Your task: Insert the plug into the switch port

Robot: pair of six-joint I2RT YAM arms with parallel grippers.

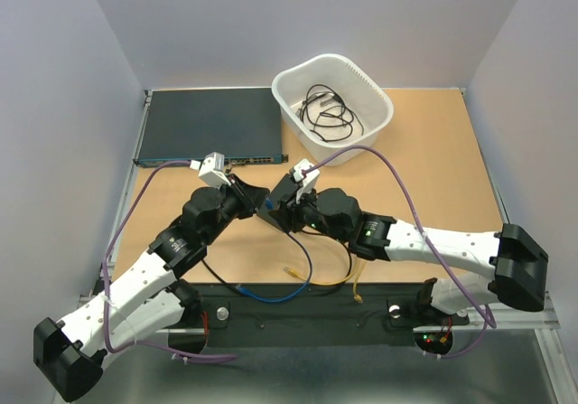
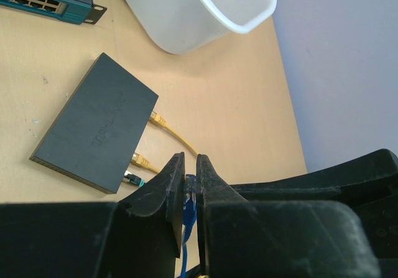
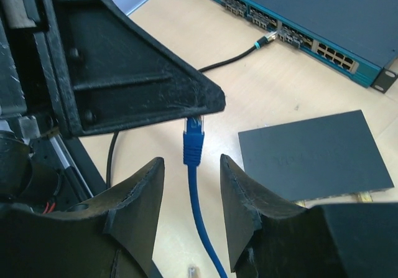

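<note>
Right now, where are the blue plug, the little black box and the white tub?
blue plug (image 3: 193, 142): right wrist view, its blue boot.
little black box (image 2: 93, 122): left wrist view, its top face.
white tub (image 2: 180, 17): left wrist view, its outer wall.

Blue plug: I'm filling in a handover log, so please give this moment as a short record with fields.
plug: blue plug, in the air, apart from the small black box
left pincer: shut on blue plug
right pincer: open, one finger on each side of the blue cable, not touching it
box side: two yellow plugs and a green-tipped plug already in
task: plug not yet inserted
</note>
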